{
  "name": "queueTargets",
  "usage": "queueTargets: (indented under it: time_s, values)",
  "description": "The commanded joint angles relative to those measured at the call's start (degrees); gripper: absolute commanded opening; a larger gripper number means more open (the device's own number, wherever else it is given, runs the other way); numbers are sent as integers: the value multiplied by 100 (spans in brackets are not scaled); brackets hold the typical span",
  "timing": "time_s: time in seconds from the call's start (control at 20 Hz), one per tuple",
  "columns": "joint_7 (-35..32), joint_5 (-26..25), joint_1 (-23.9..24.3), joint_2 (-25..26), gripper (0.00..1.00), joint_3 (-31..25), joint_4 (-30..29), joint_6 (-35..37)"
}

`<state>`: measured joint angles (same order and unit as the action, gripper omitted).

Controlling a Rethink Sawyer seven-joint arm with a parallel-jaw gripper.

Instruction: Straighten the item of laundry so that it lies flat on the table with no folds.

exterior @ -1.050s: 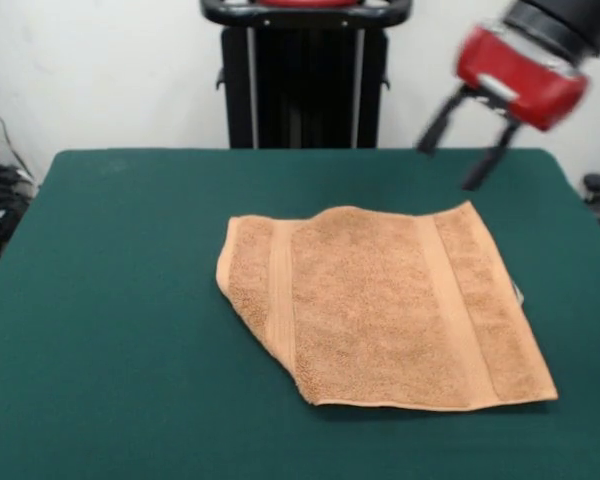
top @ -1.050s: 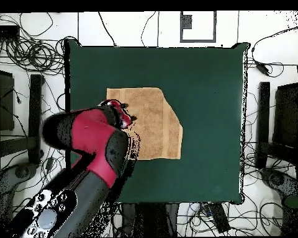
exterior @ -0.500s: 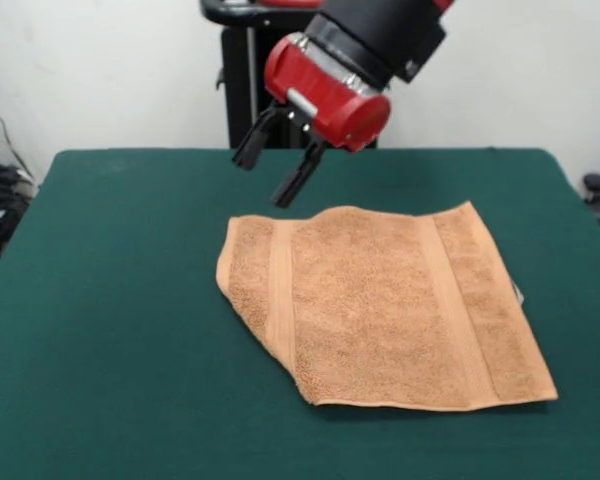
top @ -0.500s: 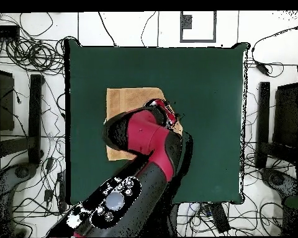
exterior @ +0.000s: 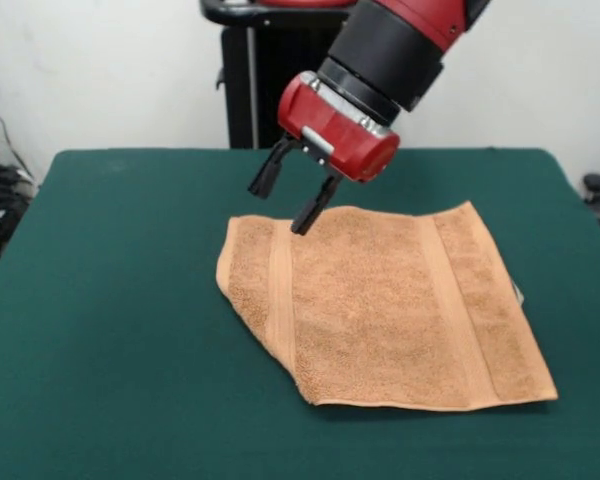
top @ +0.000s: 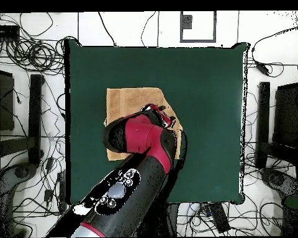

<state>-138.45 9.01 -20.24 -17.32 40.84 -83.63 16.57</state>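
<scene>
- Table (exterior: 100, 330): the large rectangular top I work over, dark green and felt-like, much bigger than what lies on it.
- Towel (exterior: 380, 310): the one item lying on my table, orange-tan terry, with two woven bands running across it.
- Towel's state: mostly flat, one corner folded so the near-left edge runs diagonally; in the overhead view my arm hides part of it (top: 130, 102).

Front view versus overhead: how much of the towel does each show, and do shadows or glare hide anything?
Front view: even light, no glare; the orange-tan terry towel shows nearly whole, with a thin shadow along its near edge, and the open gripper hangs by its far edge. Overhead view: the red and black arm covers much of the towel.
</scene>
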Motion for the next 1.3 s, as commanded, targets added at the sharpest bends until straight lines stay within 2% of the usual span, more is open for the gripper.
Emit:
queueTargets:
  time_s: [0.05,0.4,0.65,1.0,1.3]
  values:
    - [-11,-440,143,286,100,-1099,-102,-354]
    - [400,-1072,761,-7,100,-1497,-168,-481]
    - [374,-1455,1040,75,100,-1589,-8,-650]
    - [-193,-1627,806,665,100,-1160,650,-1222]
    - [-505,-1411,592,852,100,-875,753,-1331]
